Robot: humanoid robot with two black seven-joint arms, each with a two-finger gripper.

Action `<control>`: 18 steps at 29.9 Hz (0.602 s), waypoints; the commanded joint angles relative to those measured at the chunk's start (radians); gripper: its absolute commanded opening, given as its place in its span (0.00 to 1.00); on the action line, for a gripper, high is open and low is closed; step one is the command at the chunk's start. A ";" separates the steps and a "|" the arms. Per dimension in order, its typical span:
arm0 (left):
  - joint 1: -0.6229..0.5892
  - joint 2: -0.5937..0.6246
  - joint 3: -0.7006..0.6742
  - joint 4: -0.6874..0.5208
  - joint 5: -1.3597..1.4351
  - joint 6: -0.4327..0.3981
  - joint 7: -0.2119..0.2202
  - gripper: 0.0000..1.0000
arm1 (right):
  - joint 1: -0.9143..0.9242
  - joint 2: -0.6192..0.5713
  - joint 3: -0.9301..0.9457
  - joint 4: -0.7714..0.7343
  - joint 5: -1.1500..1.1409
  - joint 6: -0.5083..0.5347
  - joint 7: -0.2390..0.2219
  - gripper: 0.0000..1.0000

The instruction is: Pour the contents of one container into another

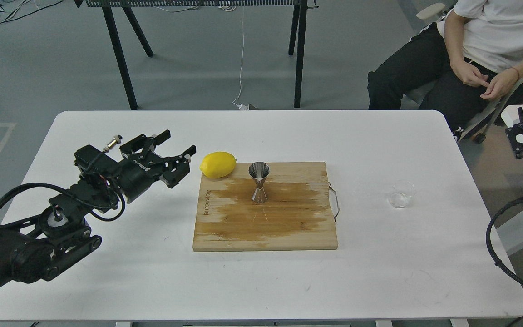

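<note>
The steel jigger [259, 181] stands upright on the wet wooden cutting board [288, 227], towards its far edge. The clear glass cup [401, 194] sits on the white table to the right of the board, apart from it. My left gripper [179, 156] hangs open and empty over the table left of the lemon [218, 164], well away from the jigger. My right gripper [521, 134] is a small dark shape at the right edge, beyond the table and far from the cup; its fingers cannot be told apart.
The white table [107, 272] carries only the board, lemon and cup. The board has a metal handle [335, 202] on its right side. A seated person [470, 59] is behind the far right corner. Black trestle legs [120, 59] stand beyond the table.
</note>
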 commanded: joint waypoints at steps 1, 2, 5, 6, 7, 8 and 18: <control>-0.025 0.006 -0.049 -0.003 -0.341 0.000 -0.092 0.80 | 0.003 -0.001 -0.001 0.001 -0.001 0.000 -0.001 1.00; -0.026 0.006 -0.072 -0.003 -0.441 -0.007 -0.123 0.80 | 0.003 -0.003 -0.001 0.002 -0.001 0.000 -0.001 1.00; -0.042 0.028 -0.122 -0.002 -0.656 -0.119 -0.193 0.81 | -0.002 -0.013 -0.001 0.007 0.000 0.000 -0.008 1.00; -0.064 0.052 -0.153 0.000 -0.728 -0.189 -0.193 0.81 | -0.008 -0.015 -0.001 0.009 0.000 0.000 -0.015 1.00; -0.083 0.064 -0.190 0.003 -0.808 -0.270 -0.193 0.81 | -0.018 -0.015 -0.004 0.012 0.008 0.000 -0.019 1.00; -0.092 0.071 -0.226 0.010 -0.891 -0.347 -0.193 0.81 | -0.029 -0.016 -0.004 0.024 0.017 0.000 -0.028 1.00; -0.091 0.080 -0.363 0.083 -1.529 -0.831 -0.193 1.00 | -0.213 -0.019 -0.004 0.256 0.238 0.000 -0.125 1.00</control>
